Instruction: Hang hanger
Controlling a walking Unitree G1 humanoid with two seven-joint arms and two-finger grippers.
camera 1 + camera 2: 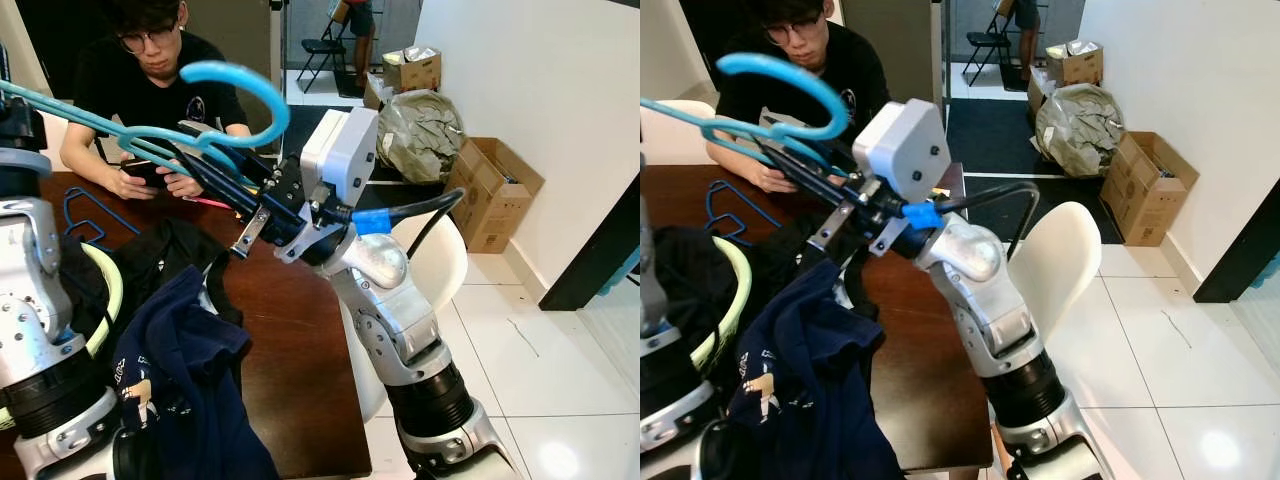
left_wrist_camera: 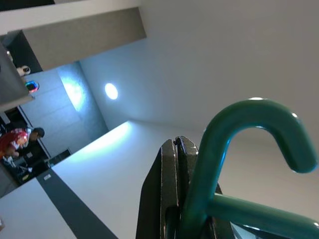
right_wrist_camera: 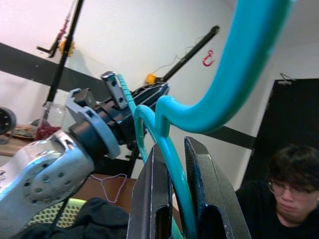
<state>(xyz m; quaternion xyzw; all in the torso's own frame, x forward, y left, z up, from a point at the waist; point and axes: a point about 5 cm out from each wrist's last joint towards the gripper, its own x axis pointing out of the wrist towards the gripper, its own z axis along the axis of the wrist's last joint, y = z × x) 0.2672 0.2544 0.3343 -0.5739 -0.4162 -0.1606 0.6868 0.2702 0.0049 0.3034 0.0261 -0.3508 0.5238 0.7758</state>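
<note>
Gripping near the neck, the right gripper (image 1: 205, 165) pinches the turquoise hanger (image 1: 235, 100) between nearly closed fingers, lifting it above the wooden table (image 1: 290, 330), probably so its hook stays free to catch a rail. Left of that grip, the left gripper (image 2: 175, 164) clamps the hanger's arm, steadying it. Beyond the table sits a person (image 1: 150, 70).

A turquoise plastic hanger (image 1: 205, 125) is held raised above the table (image 1: 290, 350), its curved hook uppermost, its neck clamped by the right pincer (image 1: 205, 165) and its arm by the left pincer (image 3: 117, 92).
</note>
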